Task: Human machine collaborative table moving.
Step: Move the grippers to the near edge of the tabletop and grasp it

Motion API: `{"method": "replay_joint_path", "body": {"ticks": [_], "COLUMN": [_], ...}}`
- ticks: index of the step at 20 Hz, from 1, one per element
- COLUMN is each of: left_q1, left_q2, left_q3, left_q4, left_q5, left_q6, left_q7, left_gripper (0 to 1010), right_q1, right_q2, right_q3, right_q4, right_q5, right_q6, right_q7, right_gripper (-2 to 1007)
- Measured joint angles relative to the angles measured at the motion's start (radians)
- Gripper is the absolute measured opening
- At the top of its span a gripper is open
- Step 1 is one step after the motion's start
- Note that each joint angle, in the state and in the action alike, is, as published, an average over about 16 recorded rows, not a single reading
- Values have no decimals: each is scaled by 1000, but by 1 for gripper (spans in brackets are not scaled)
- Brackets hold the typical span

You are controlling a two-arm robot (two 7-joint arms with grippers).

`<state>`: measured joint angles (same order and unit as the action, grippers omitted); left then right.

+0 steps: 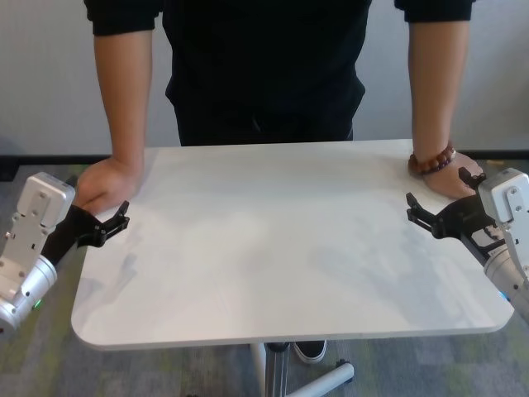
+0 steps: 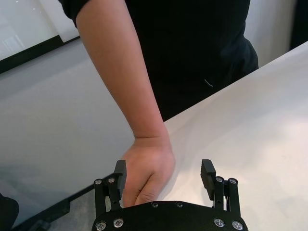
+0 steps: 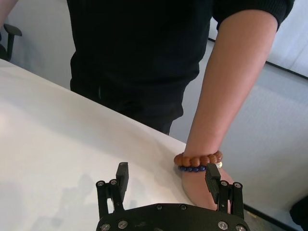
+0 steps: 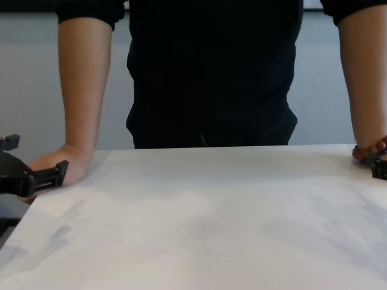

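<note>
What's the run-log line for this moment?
wide white rectangular tabletop: unclamped | person in black shirt: gripping far corners | left gripper: open, left edge | right gripper: open, right edge
</note>
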<state>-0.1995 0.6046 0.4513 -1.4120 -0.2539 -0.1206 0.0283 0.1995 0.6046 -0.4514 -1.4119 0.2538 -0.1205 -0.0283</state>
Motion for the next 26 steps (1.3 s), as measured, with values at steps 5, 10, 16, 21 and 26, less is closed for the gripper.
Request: {"method": "replay_joint_path", "body": {"ticks": [5, 10, 16, 21, 26], "left_q1": [0, 0, 0, 2, 33], "left_q2": [0, 0, 0, 2, 24], "left_q3": [0, 0, 0, 0, -13], "left_q4": [0, 0, 0, -3, -43], "left_q5": [0, 0, 0, 2, 6], "left_q6": [0, 0, 0, 2, 13], "left_q7": [0, 0, 0, 0, 5], "left_gripper": [1002, 1002, 1002, 1002, 1002], "right_q1": [0, 0, 0, -1, -27], "right_q2": [0, 0, 0, 1, 17], "right_q3": [0, 0, 0, -1, -1], "right_q4": [0, 0, 0, -3, -54], "right_q5": [0, 0, 0, -2, -12], "right_q6": [0, 0, 0, 1, 16], "right_q7": [0, 0, 0, 2, 1], "right_gripper": [998, 998, 998, 998, 998]}}
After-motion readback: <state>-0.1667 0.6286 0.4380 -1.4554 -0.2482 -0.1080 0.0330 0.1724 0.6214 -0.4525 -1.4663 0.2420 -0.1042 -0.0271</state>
